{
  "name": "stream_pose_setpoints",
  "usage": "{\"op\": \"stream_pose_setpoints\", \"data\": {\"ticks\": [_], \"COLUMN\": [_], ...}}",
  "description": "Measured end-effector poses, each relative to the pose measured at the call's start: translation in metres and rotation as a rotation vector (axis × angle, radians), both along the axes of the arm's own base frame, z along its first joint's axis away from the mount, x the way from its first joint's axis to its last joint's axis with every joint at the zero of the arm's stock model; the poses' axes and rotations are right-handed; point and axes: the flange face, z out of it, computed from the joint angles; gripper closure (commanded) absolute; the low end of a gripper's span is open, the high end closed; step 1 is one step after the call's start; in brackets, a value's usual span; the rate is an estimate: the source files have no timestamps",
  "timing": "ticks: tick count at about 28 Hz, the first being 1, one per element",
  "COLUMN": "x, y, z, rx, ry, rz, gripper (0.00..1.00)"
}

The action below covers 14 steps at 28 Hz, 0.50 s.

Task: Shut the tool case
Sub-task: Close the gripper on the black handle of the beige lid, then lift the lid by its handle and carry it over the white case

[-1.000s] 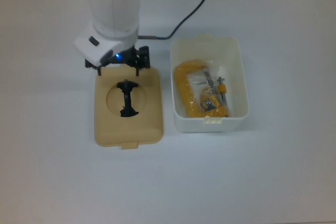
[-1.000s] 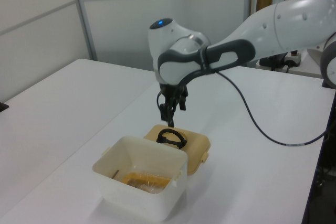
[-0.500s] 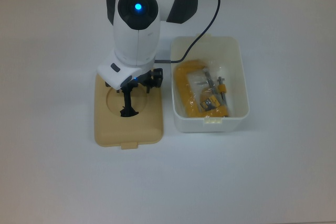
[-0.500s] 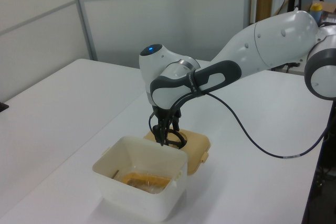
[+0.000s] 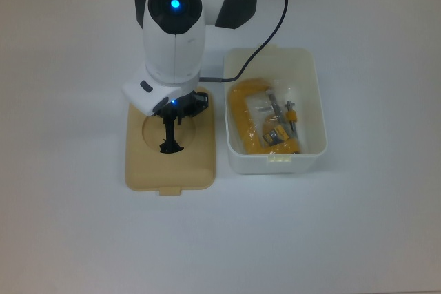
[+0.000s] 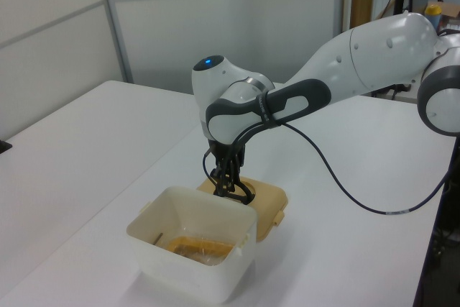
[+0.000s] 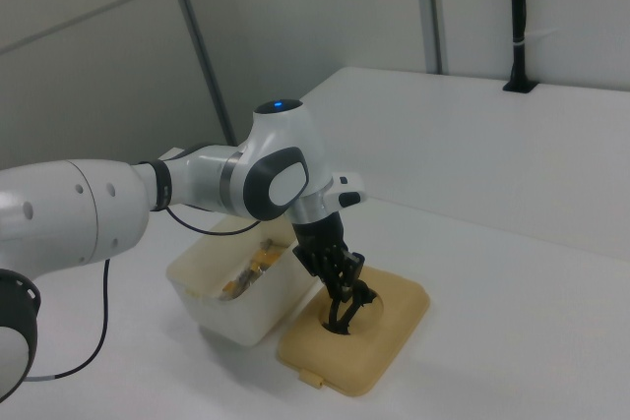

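Tabletop (image 5: pixel 83 239): gripper (image 5: pixel 169 116) on lid's (image 5: pixel 141 170) handle (image 5: pixel 169 144).

The tool case (image 5: pixel 311 111) stood open: a white rectangular box with rounded corners and a latch tab on its near rim, holding yellow contents. Its tan lid (image 5: pixel 169 163) lay flat on the table just beside it, on the top view's left, its black handle (image 5: pixel 169 137) in a round recess.

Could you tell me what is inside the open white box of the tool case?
The white box holds a yellow tool and clear plastic packets with small parts on top. What lies beneath them is covered.
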Motion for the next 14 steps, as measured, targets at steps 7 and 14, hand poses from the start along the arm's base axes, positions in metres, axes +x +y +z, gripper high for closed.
{"op": "stream_pose_setpoints", "data": {"ticks": [7, 14], "x": [0.001, 0.002], "y": [-0.01, -0.013], "z": [0.007, 0.016], "rx": [0.002, 0.002], "ry": [-0.011, -0.022], "rz": [-0.009, 0.018], "gripper": [1.0, 1.0]}}
